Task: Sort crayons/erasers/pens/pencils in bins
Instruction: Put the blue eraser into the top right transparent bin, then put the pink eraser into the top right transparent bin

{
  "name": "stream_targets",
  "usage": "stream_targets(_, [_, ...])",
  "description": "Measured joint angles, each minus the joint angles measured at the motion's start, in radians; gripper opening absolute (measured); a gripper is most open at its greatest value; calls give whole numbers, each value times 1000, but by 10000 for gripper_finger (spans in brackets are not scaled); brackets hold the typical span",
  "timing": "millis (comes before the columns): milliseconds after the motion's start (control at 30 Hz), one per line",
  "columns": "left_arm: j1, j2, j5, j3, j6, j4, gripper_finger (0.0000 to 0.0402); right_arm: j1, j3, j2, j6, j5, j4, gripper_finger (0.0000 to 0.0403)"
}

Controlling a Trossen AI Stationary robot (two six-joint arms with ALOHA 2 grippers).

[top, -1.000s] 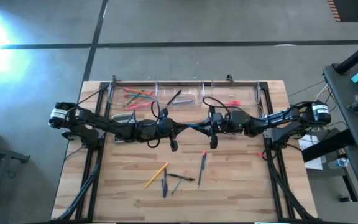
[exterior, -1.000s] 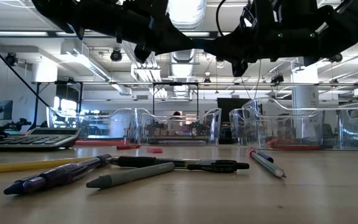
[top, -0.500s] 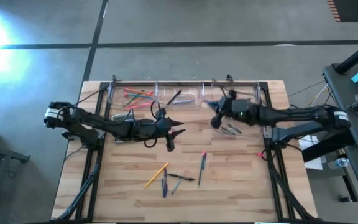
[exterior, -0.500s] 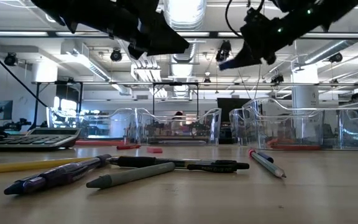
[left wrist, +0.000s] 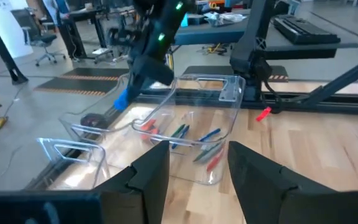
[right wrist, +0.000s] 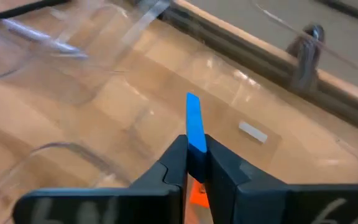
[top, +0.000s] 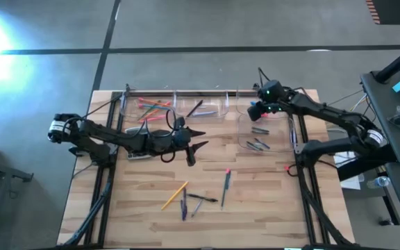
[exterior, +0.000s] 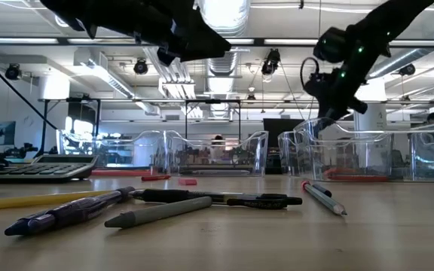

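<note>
Blue crayon (right wrist: 193,127), lower end hidden between right gripper (right wrist: 195,163) fingers.

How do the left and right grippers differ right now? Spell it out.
Jaws: the left gripper stands open; the right gripper is shut.
Load: the left gripper holds nothing; the right gripper pinches a blue piece.
Place: the left gripper hangs over the middle of the table; the right gripper is up over its back right part.
Shared: both are dark two-finger grippers, clear of the tabletop.
</note>
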Motion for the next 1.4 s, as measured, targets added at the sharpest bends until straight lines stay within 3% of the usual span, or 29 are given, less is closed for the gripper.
stream_targets(300, [3, -1, 0, 30, 51, 8, 149, -33, 25, 87, 8, -16, 13, 120])
stream_targets(467, [12, -1, 1, 35, 70, 9, 149, -33, 56, 95, 14, -16, 8, 149])
stream_targets(1033, [58, -2, 2, 36, 95, 9, 149, -15, 166, 66, 10, -17, -176, 155])
stream_targets(1400, [67, -6, 2, 38, 97, -1, 149, 153, 151, -183, 6, -24, -178, 161])
